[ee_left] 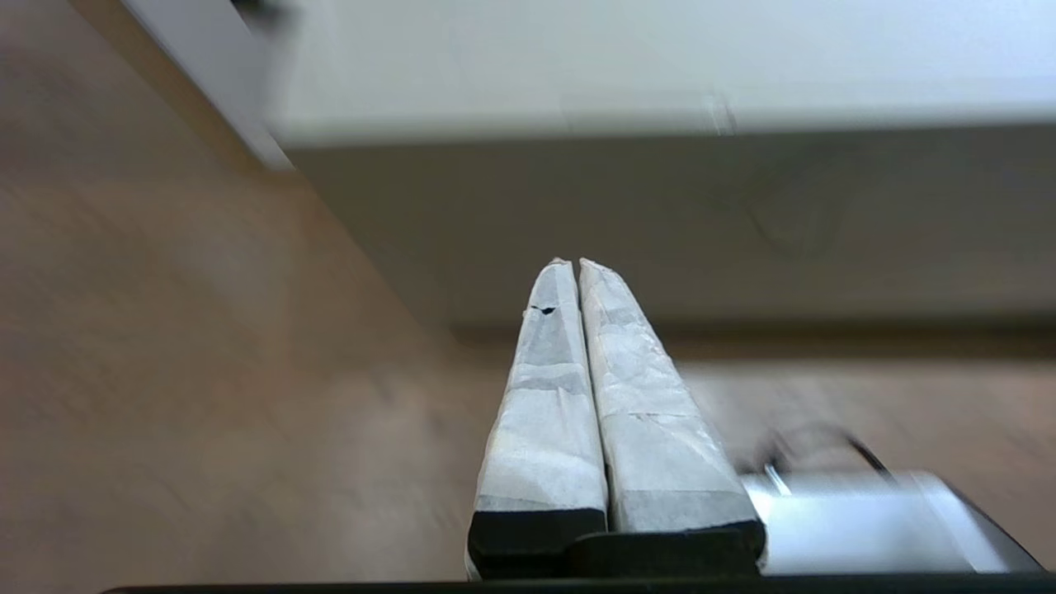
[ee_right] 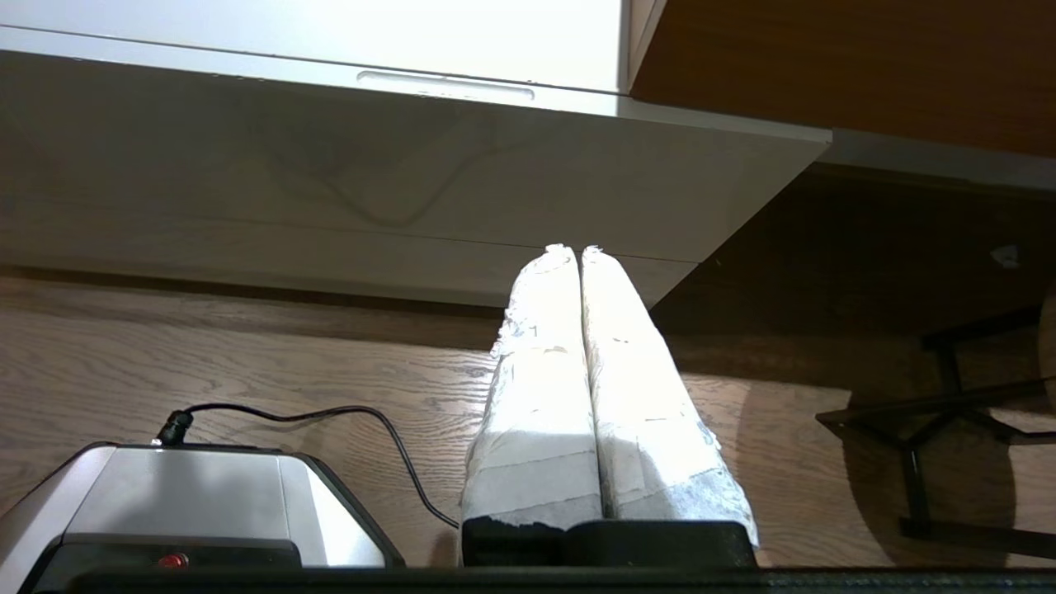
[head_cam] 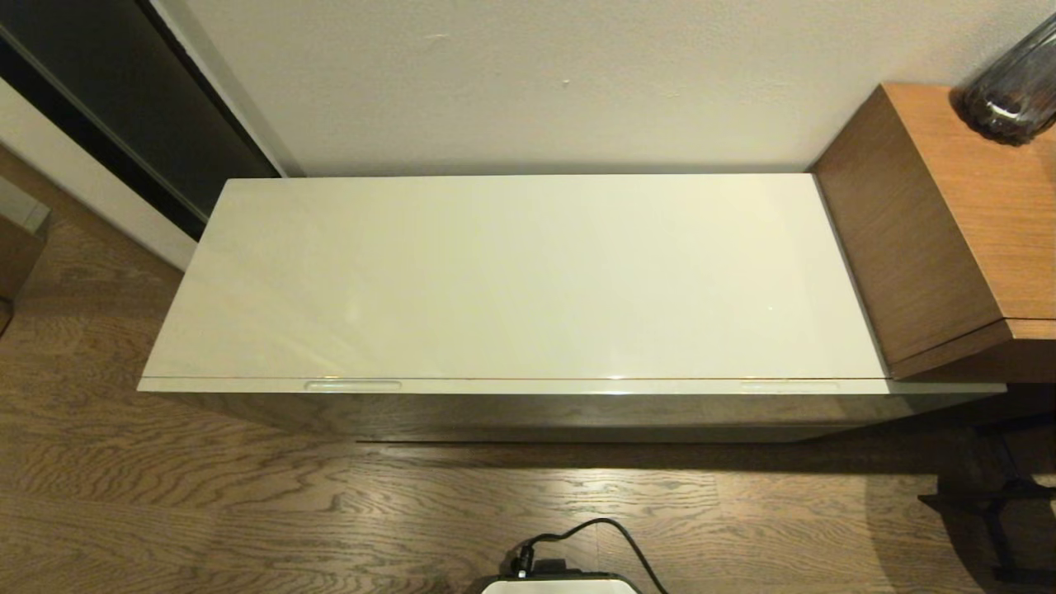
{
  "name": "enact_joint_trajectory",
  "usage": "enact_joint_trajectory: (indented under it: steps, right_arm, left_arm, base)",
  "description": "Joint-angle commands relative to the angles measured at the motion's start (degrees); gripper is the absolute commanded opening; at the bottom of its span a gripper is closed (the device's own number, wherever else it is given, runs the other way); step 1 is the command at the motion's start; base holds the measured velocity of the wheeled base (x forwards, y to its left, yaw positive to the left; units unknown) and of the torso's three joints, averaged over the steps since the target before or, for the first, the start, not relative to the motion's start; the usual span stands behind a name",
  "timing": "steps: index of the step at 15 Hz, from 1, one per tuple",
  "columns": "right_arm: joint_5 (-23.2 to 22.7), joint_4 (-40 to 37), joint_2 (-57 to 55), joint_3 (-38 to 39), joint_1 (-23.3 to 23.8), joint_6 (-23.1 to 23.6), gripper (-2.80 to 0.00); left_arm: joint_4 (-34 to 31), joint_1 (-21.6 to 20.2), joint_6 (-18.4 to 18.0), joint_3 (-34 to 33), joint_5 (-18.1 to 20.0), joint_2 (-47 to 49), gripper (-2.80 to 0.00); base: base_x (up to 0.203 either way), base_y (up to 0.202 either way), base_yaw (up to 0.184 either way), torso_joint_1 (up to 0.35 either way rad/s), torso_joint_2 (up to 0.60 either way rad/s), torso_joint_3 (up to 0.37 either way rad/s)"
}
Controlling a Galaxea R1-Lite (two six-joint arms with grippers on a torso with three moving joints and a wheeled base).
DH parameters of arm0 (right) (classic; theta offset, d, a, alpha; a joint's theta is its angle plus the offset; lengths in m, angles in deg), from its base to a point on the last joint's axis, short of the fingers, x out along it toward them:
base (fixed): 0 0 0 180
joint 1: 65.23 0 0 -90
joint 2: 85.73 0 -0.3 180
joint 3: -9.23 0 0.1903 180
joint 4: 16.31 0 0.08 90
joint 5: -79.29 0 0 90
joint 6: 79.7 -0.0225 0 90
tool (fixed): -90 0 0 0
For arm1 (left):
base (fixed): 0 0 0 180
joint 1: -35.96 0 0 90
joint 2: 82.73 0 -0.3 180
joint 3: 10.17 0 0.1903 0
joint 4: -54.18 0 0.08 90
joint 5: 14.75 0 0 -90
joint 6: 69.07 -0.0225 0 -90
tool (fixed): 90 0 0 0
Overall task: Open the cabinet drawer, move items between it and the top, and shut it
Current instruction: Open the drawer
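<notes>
The cream top of the low cabinet lies bare; no slippers, tape roll or tissue pack shows anywhere. The drawer is pushed in, so only its cream front edge shows, with one recessed handle strip on the left and one on the right. Neither arm appears in the head view. My left gripper is shut and empty, low over the floor before the cabinet's left part. My right gripper is shut and empty, low before the cabinet's right end, below the right handle strip.
A brown wooden unit abuts the cabinet's right end, with a dark glass vase on it. A black stand is on the floor at the right. My base and its black cable are at the near centre.
</notes>
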Motion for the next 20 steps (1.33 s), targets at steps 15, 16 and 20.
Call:
enact_joint_trajectory:
  steps: [15, 16, 20]
  right_arm:
    - [0.0, 0.0, 0.0, 0.0, 0.0, 0.1, -2.8]
    - [0.0, 0.0, 0.0, 0.0, 0.0, 0.1, -2.8]
    - [0.0, 0.0, 0.0, 0.0, 0.0, 0.1, -2.8]
  left_arm:
    - [-2.2, 0.0, -0.6, -0.2, 0.6, 0.1, -2.8]
    - [-2.2, 0.0, -0.6, -0.1, 0.6, 0.1, -2.8]
    - [-2.2, 0.0, -0.6, -0.1, 0.6, 0.1, -2.8]
  base:
    - [0.0, 0.0, 0.0, 0.0, 0.0, 0.0]
    - [0.0, 0.0, 0.0, 0.0, 0.0, 0.0]
    - [0.0, 0.0, 0.0, 0.0, 0.0, 0.0]
